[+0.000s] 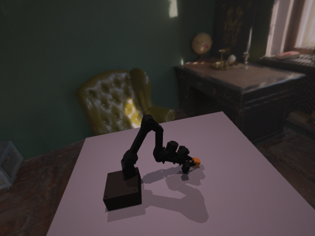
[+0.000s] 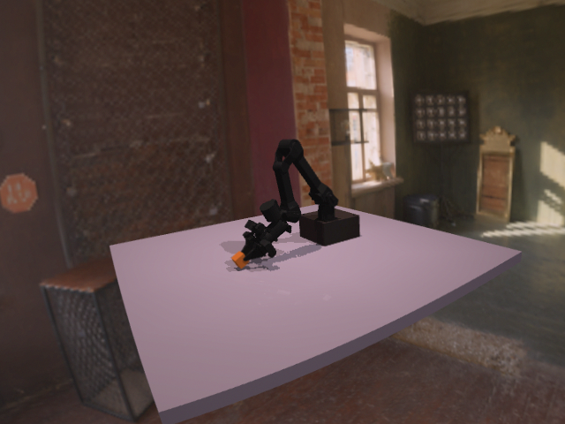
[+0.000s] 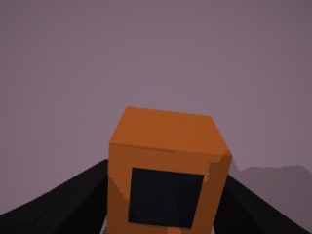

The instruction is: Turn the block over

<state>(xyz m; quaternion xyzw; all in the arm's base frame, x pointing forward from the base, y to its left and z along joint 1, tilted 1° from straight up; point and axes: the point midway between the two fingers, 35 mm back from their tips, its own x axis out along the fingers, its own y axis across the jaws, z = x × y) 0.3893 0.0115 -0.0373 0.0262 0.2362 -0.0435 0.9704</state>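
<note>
The orange block [image 1: 196, 162] [image 2: 239, 259] [image 3: 168, 132] is held tilted, low over the pale table [image 1: 244, 192] [image 2: 319, 329] [image 3: 156, 54]. Its marked side, with a dark square [image 3: 166, 199], faces back toward the wrist camera. My gripper [image 1: 194, 162] [image 2: 244, 256] [image 3: 164, 175] is shut on the block, with one black finger on each side. The gripper slants outward and down, away from the base. The frames do not show clearly whether the block's lowest edge touches the table.
The arm's dark base box [image 1: 122, 188] [image 2: 329, 229] stands on the table behind the gripper. Shadows of the arm and gripper lie on the table around and below the block. The table's edges show in the top and exterior views.
</note>
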